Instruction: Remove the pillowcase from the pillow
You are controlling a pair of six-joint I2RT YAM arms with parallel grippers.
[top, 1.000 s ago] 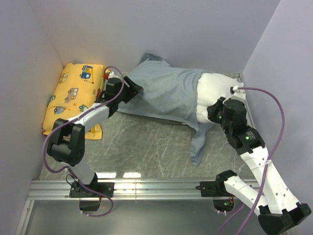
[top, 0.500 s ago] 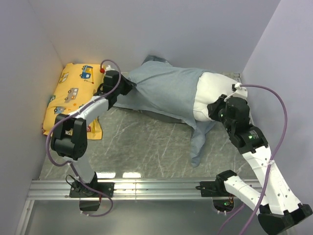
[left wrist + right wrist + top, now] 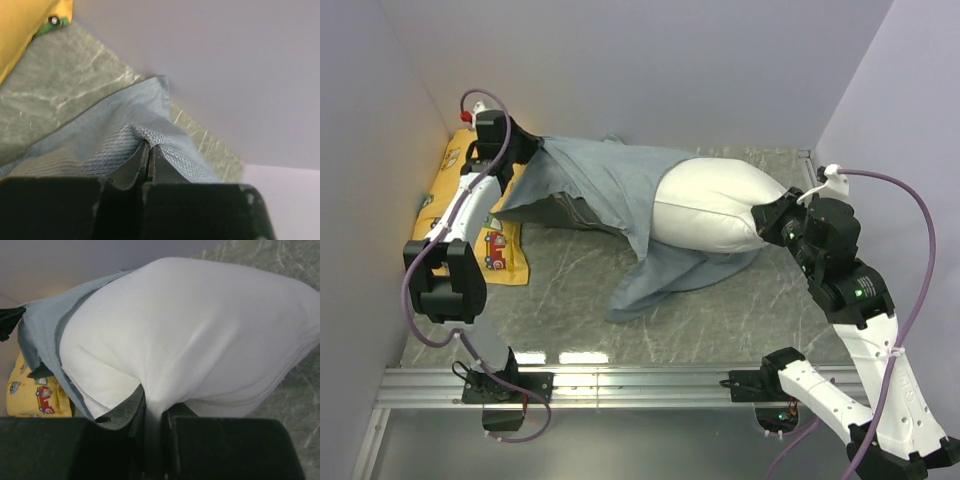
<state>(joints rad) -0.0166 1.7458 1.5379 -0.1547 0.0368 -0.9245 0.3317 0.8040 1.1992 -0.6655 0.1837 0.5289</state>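
The white pillow (image 3: 712,205) lies across the back of the table, more than half of it bare. The blue-grey pillowcase (image 3: 600,180) still covers its left end and trails forward in a loose flap (image 3: 655,285). My left gripper (image 3: 525,148) is shut on the pillowcase's left end, up over the yellow pillow; in the left wrist view the fabric (image 3: 150,125) is pinched at the fingertips (image 3: 149,147). At the pillow's right end my right gripper (image 3: 767,212) is shut on a fold of the white pillow (image 3: 200,340), which is squeezed between its fingers (image 3: 155,407).
A smaller yellow pillow with cartoon cars (image 3: 480,235) lies against the left wall under my left arm. Walls close in on the left, back and right. The grey marbled table (image 3: 580,300) runs to a metal rail (image 3: 620,385) at the near edge.
My left gripper has closed on the pillowcase and pulled it left and up over the yellow pillow. The right gripper held the pillow and drew slightly right; far more white pillow now shows.
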